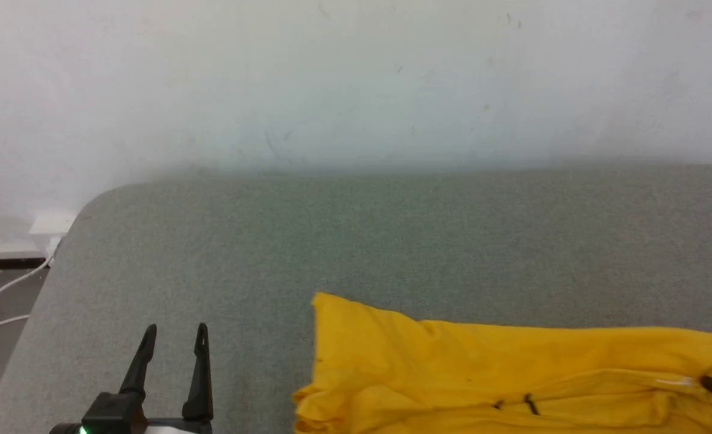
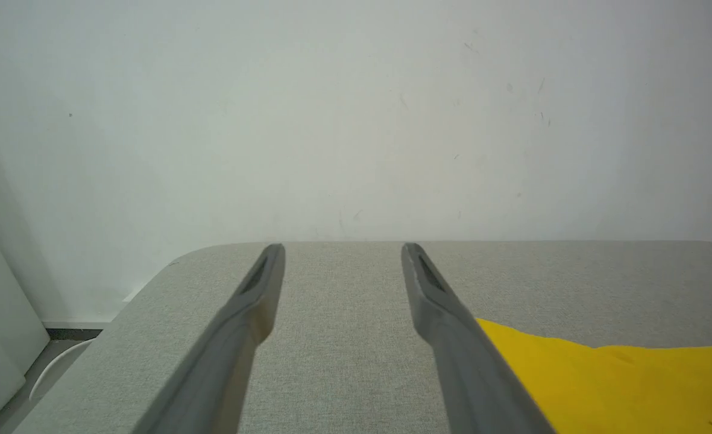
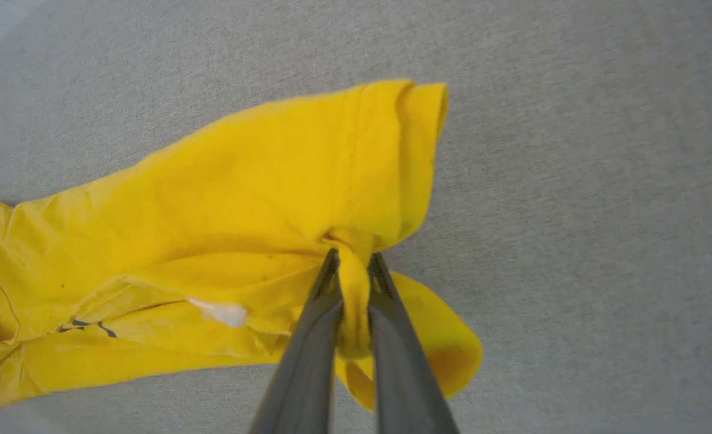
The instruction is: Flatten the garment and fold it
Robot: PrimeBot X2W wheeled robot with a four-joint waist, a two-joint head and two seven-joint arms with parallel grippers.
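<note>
One yellow garment (image 1: 482, 374) lies bunched and wrinkled on the near right part of the grey worktop (image 1: 392, 229). Only some of it can be seen in the head view, because its near and right sides run off the picture. Two small black marks (image 1: 530, 404) peek out of a fold, too little to tell what they draw. One small white patch (image 3: 220, 312) shows in the right wrist view, half tucked under a crease. The two right fingers (image 3: 313, 349) are squeezed tight on a twisted bit of yellow cloth at one end of the garment. In the head view only a dark tip of them shows at the right edge. The two left fingers (image 1: 141, 358) stand wide apart with nothing between them, over bare worktop at the near left, well apart from the garment. A white cable (image 1: 0, 295) runs off the left edge, and I cannot tell if it is one strand or two.
</note>
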